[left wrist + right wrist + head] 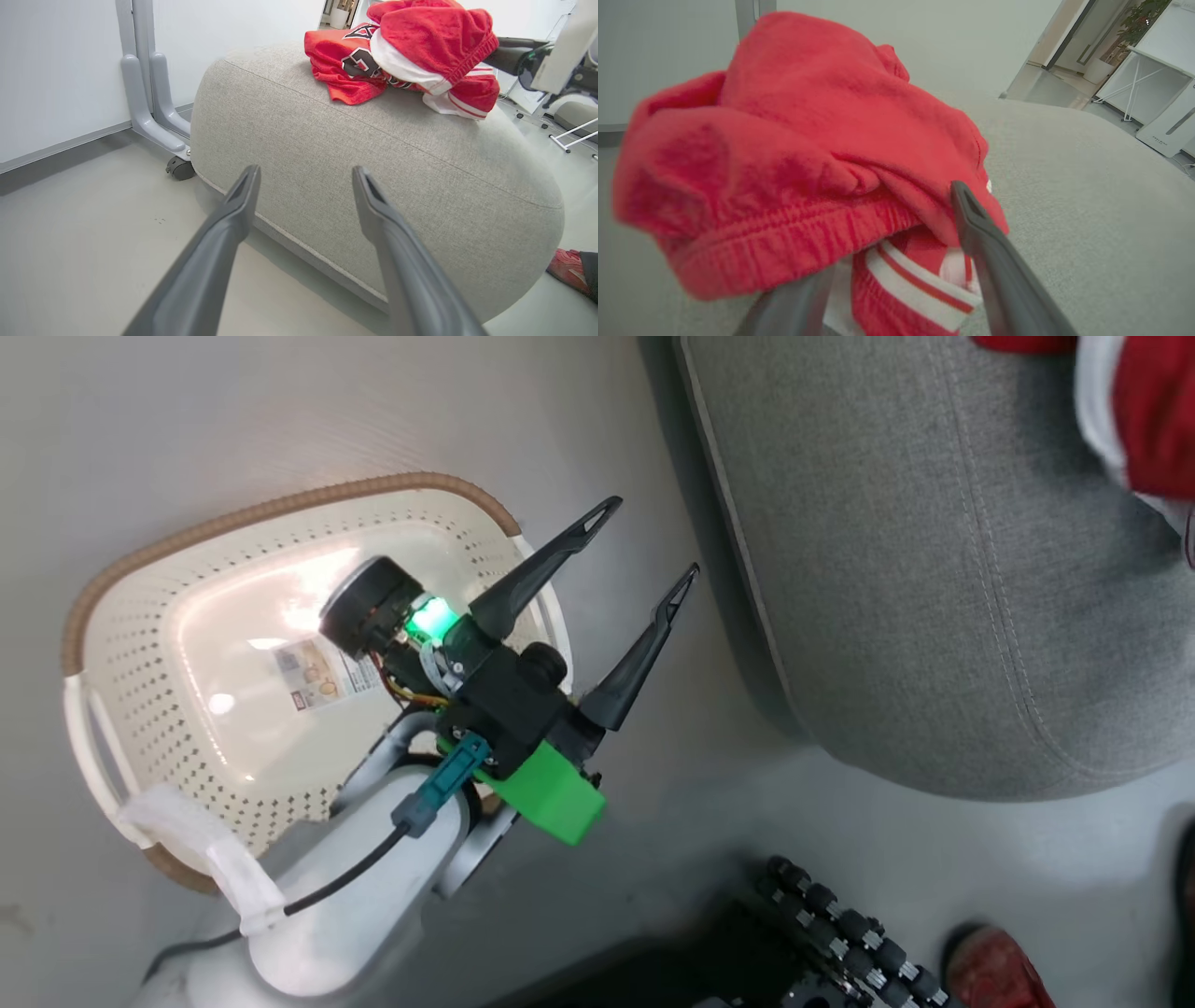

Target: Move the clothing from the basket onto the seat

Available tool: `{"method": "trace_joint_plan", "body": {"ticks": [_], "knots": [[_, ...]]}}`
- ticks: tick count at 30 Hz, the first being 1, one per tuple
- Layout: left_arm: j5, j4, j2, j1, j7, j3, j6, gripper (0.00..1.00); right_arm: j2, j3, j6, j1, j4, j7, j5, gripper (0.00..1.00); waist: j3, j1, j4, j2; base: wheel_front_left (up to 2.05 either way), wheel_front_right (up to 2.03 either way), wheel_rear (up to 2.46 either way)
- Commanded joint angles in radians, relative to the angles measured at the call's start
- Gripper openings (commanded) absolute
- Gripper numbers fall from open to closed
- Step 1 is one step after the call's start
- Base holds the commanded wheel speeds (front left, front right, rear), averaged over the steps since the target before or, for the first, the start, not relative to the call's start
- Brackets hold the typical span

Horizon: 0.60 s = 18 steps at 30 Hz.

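The cream basket (280, 506) lies on the floor with just its paper label (322, 677) inside. My left gripper (652, 537) hangs open and empty over the floor between the basket and the grey seat (934, 569); in the left wrist view it (306, 170) points at the seat's side (373, 163). On top of the seat lie the lettered jersey (341, 65) and the red shorts (430, 37), bunched together. My right gripper (901, 200) is at the shorts (808, 140), its jaws apart; the cloth drapes over the left finger and hides its tip.
A grey stand leg (154, 107) on a caster (180, 167) stands behind the seat by the wall. A person's red shoe (994, 971) rests on the floor near the seat's corner. My base's black roller wheel (840, 933) is at the bottom.
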Motion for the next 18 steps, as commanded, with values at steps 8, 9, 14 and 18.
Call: {"method": "trace_joint_plan", "body": {"ticks": [8,9,14,18], "knots": [[-0.086,0.076,-0.061,0.143,-0.109,0.066,0.059,1.0,0.084,0.038,-0.001,0.268,-0.05,-0.002,-0.046,1.0,-0.309,-0.0002,0.12,-0.0001,0.0,0.0,0.0],[-0.091,0.079,-0.067,0.161,-0.113,0.077,0.069,1.0,0.089,0.054,-0.001,0.291,-0.055,-0.002,-0.052,1.0,-0.333,-0.0002,0.132,-0.0001,0.0,0.0,0.0],[-0.104,0.044,-0.106,0.276,-0.118,0.186,0.106,1.0,0.119,0.173,-0.001,0.387,-0.063,-0.002,-0.044,1.0,-0.459,-0.0002,0.201,-0.0001,0.0,0.0,0.0],[-0.089,0.006,-0.146,0.385,-0.117,0.297,0.105,1.0,0.115,0.28,-0.001,0.415,-0.05,-0.002,-0.037,1.0,-0.547,-0.0002,0.255,-0.0001,0.0,0.0,0.0]]}}
